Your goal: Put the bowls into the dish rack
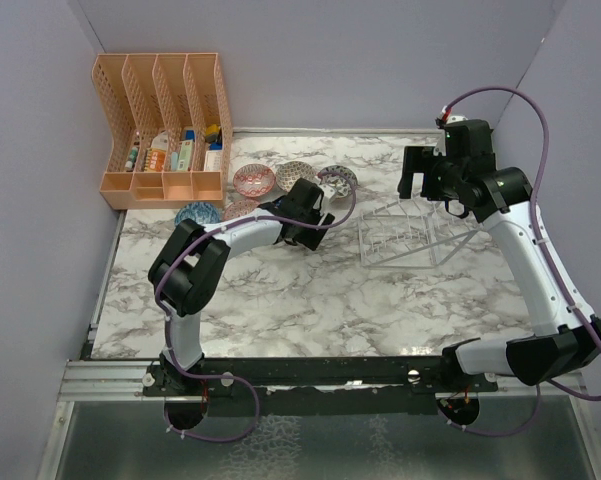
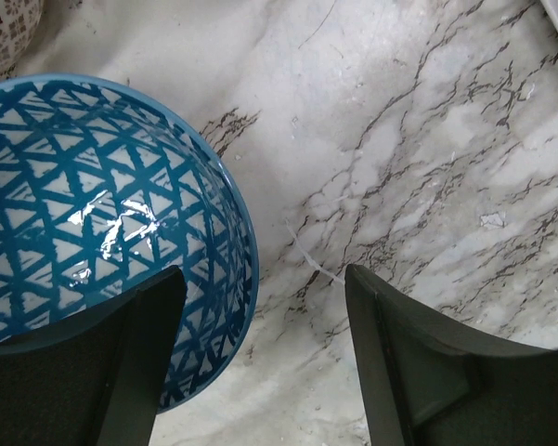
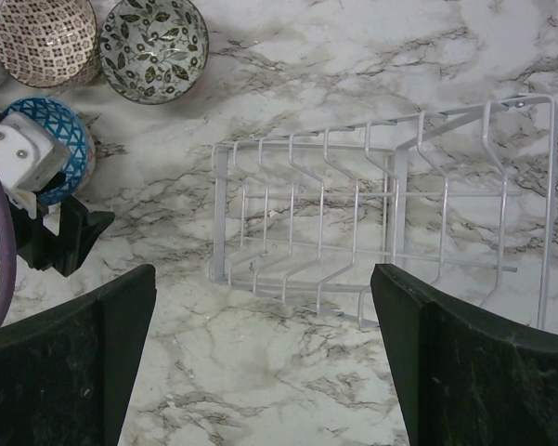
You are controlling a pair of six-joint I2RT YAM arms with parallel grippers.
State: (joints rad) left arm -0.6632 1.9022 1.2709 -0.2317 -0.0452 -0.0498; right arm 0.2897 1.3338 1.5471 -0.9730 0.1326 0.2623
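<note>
A blue bowl [image 2: 84,195] with a white triangle pattern sits on the marble. My left gripper [image 2: 263,279] is open and astride its rim, one finger over the inside and one outside. In the top view the left gripper [image 1: 315,215] hides this bowl. The other bowls stand behind it: pink [image 1: 253,180], brown-patterned [image 1: 294,174], grey leaf-patterned [image 1: 337,180], another blue [image 1: 198,213], and a pink one [image 1: 240,208] partly hidden by the arm. The white dish rack [image 1: 408,235] stands empty to the right. My right gripper [image 1: 416,178] is open and empty, above the rack [image 3: 381,223].
An orange slotted organizer [image 1: 165,130] holding small items stands at the back left. Purple walls close the left, back and right. The right wrist view shows the blue bowl [image 3: 60,125] beside the left gripper, left of the rack.
</note>
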